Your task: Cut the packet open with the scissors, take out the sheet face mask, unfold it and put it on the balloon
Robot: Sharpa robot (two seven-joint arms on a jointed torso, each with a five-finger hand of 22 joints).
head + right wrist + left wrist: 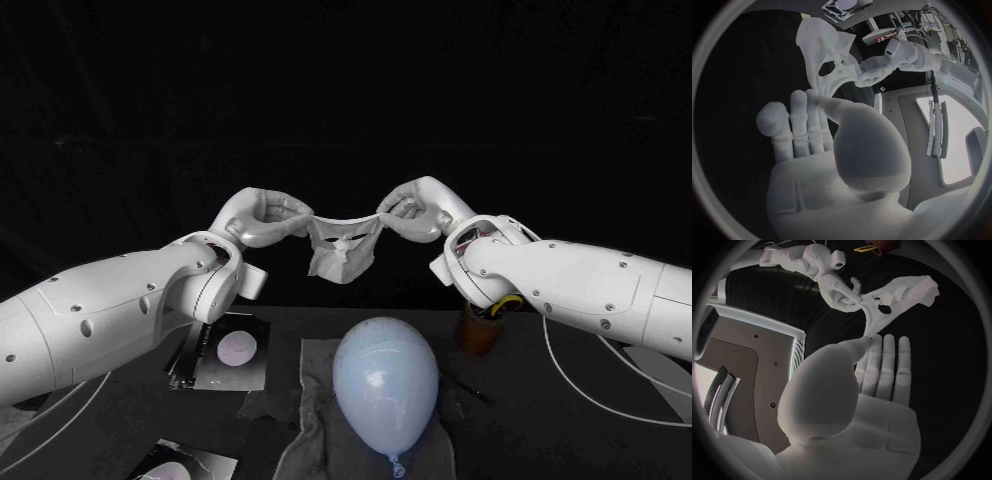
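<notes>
Mask (342, 246) hangs partly unfolded, pinched at its upper corners between my left hand (267, 217) and right hand (418, 210). The balloon (385, 385) lies on the surface (562, 420) at 6 o'clock from both hands, long axis 12-to-6, knot at 6. I judge both hands equally near.

We note a dim scene: black backdrop and table (519, 440) swallow detail. Light from above catches the white arms (130, 300), the mask (342, 245) and the balloon (385, 385), which carries a soft sheen. Wrist views: straight edges bow toward the rim, dark frame all round.
</notes>
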